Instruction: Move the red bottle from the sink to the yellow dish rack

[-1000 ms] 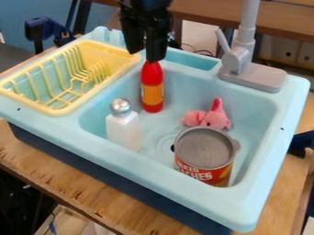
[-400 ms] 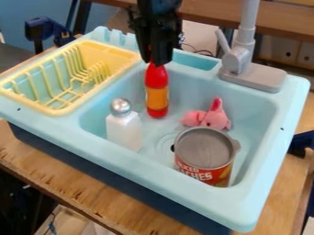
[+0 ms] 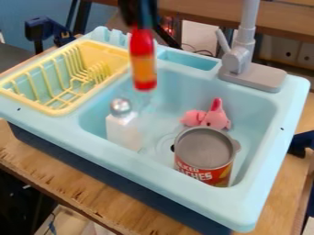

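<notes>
The black gripper point(image 3: 142, 26) is at the top of the view, shut on the upper end of a red bottle point(image 3: 143, 62) with an orange label. The bottle hangs upright over the back left part of the light blue sink point(image 3: 270, 193), near the yellow rack's right edge. Below it in the basin stands a white bottle point(image 3: 122, 128) with a silver round cap. A pink plush toy point(image 3: 210, 118) lies toward the right of the basin, behind a can point(image 3: 206, 153) with a grey top and a red label.
A yellow dish rack point(image 3: 58, 110) sits at the sink's left side. The grey faucet point(image 3: 245, 69) rises from the back right rim. A wooden table point(image 3: 80, 183) bears the sink, with a dark blue clamp point(image 3: 42, 28) at the back left.
The gripper has risen and shifted slightly left since the last earlier frame. The red bottle has come up with it, from low in the basin to above the white bottle.
</notes>
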